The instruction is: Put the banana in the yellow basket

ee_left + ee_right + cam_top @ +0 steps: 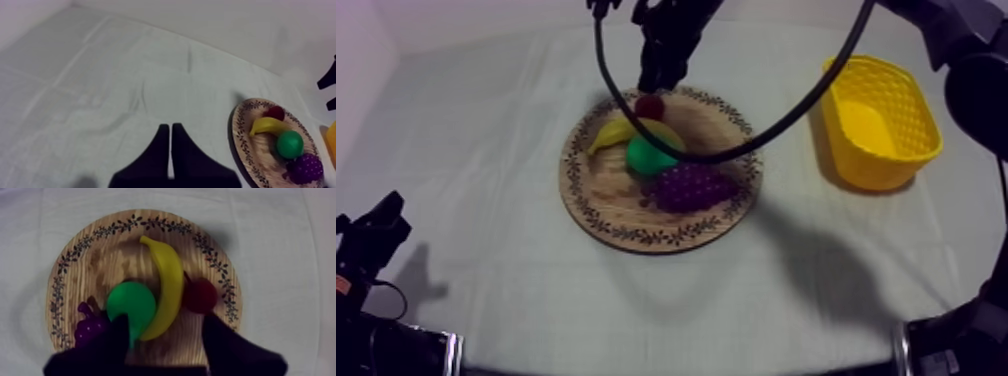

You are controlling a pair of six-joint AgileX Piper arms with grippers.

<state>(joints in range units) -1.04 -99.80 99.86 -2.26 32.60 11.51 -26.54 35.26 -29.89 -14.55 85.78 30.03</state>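
The yellow banana (167, 280) lies on the round wooden board (145, 225), between a green pear (131, 304) and a small red fruit (200, 295). My right gripper (167, 333) is open well above the board, and its fingers (116, 338) hang near the banana without touching it. From above, the right gripper (654, 85) hangs over the far rim of the board (606, 215), by the small red fruit (649, 105) and the banana (618, 131). My left gripper (170, 150) is shut on nothing, low at the table's left (378, 228).
Purple grapes (691, 186) and the pear (650, 156) share the board. The yellow basket (881, 120) stands empty at the right of the table. Open cloth lies in front of the board and to its left.
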